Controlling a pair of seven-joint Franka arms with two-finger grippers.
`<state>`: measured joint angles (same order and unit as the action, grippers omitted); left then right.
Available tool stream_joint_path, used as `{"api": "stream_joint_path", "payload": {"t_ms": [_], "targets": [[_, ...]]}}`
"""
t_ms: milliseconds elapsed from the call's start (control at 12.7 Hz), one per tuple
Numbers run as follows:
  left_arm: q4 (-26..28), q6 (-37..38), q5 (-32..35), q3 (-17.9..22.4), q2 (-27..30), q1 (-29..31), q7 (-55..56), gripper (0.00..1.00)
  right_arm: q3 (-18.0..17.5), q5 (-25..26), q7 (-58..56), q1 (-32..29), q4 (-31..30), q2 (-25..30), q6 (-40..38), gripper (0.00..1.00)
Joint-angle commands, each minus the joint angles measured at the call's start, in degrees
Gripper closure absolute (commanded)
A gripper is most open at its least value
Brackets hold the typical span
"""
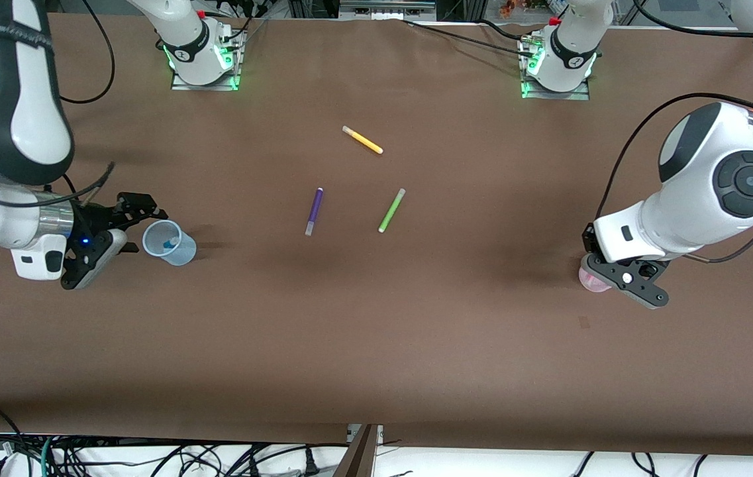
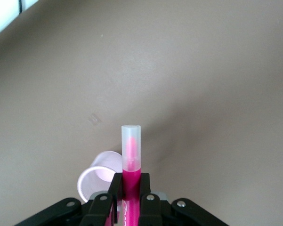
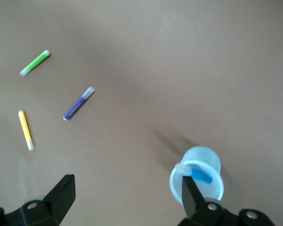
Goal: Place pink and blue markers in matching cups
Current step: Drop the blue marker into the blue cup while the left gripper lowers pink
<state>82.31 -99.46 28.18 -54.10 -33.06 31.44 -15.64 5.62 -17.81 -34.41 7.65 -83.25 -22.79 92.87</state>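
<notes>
Two cups are standing toward opposite ends of the table, each well apart from the loose pens in the middle, presumably so that each arm serves its own end.

Nearest the front edge, at the left arm's end, the left gripper (image 1: 622,281) is hanging directly over the pink cup (image 1: 589,281), which is mostly hidden under it. Its fingers are clamping the pink marker (image 2: 130,162) by the body, pale cap end pointing down toward the table, the cup's mouth just beside the tip; I judge it is lining up to drop the marker in. The left arm is bending down from its base, wrist pointing steeply at the table.

A little farther from the front edge, at the right arm's end, the blue cup (image 1: 169,243) is sitting with the blue marker (image 3: 201,177) already inside. The right gripper (image 1: 111,242) is hovering just beside its rim, fingers spread wide and holding nothing, the wrist pointing steeply down.

Farther on, the purple pen (image 1: 314,211) and lime-green pen (image 1: 391,210) are lying mid-table, the yellow pen (image 1: 362,140) closest to the bases' edge.
</notes>
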Motion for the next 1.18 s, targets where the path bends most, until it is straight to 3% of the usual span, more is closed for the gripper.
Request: {"api": "stream_joint_path", "payload": {"t_ms": [0,158,395,947,1105], "targets": [[7.57,-7.12,-1.28,-0.92,2.12,6.32,-12.54,1.0,0.01,4.61,11.96,1.75,5.36,-0.32,-5.57,0.0],[13.63,-14.49,-3.64,-4.68,1.68,14.04,-19.66,1.0,0.18,7.34,17.77,2.55,7.83,-0.32,-9.61,0.0],[21.39,-23.3,-10.75,-8.21,-0.15,23.64,-29.58,1.0,0.36,7.44,27.6,2.55,11.6,-0.32,-13.48,0.0],[24.3,-26.66,-22.71,-9.8,-7.45,30.6,-50.78,1.0,0.71,10.34,30.54,2.28,13.82,-0.32,-18.51,0.0],[24.13,-26.66,-23.08,-9.71,-7.54,31.04,-52.9,1.0,0.71,10.43,30.54,2.37,13.82,-0.32,-18.86,0.0]]}}
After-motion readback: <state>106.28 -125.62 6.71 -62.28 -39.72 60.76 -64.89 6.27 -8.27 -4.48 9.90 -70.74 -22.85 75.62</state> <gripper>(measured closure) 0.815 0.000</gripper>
